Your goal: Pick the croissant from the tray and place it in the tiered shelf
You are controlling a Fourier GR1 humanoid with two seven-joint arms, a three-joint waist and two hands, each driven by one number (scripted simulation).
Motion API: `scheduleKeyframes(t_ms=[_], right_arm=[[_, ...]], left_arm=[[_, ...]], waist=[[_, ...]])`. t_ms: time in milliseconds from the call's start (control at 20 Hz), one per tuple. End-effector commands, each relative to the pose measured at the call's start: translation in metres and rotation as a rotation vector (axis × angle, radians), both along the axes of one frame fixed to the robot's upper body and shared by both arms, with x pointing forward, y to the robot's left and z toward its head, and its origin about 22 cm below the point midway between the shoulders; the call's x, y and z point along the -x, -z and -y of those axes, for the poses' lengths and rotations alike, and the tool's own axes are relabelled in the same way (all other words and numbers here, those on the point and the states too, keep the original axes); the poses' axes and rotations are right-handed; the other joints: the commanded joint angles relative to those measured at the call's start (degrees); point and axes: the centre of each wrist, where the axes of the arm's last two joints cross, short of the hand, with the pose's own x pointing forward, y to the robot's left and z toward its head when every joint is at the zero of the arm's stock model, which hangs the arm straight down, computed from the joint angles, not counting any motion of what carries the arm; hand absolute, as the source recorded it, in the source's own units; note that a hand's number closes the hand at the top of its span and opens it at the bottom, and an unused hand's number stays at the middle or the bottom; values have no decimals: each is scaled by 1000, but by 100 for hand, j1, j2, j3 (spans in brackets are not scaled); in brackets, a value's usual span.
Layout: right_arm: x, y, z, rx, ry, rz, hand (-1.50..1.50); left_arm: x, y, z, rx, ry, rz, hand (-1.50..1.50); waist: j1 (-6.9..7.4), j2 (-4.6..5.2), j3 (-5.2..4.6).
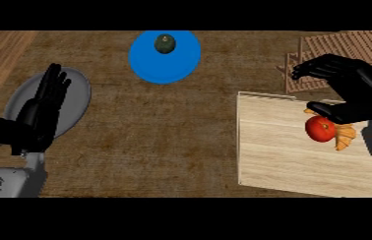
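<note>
Hovering right hand (343, 94) (fingers (311, 69) curled) above croissant (346, 137)

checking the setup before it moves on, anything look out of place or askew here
Nothing spilled or damaged. The tomato lies against the croissant on the tray, crowding the pick beneath the right robot hand.

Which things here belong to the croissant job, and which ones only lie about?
For the job:
croissant
wooden tray
tiered shelf
right hand

Only lying about:
tomato on the tray
blue plate with an avocado
grey plate under the resting left hand
</note>
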Motion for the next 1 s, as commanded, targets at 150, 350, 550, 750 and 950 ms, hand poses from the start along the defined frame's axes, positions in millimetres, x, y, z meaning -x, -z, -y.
scheduleKeyframes(t_ms=[150, 350, 550, 750, 950], right_arm=[[-10, -4, 82, -123, -276, -32, -150], [-8, -71, 106, 117, -444, 14, -150], [1, -115, 84, 384, -563, 60, -150], [12, -173, 42, 662, -545, 221, -150], [32, -191, 16, 887, -497, 330, -150]], left_arm=[[0, 0, 26, 11, -11, -21, 0], [7, -1, 34, 11, -14, -13, 0], [6, -4, 28, 19, -48, -19, 0], [10, 1, 24, 10, -37, -34, 0], [14, 1, 29, -2, -45, -32, 0]], waist=[[28, 35, 3], [11, -25, -4], [-114, -64, 5], [-74, -80, -2], [-99, -48, 20]])
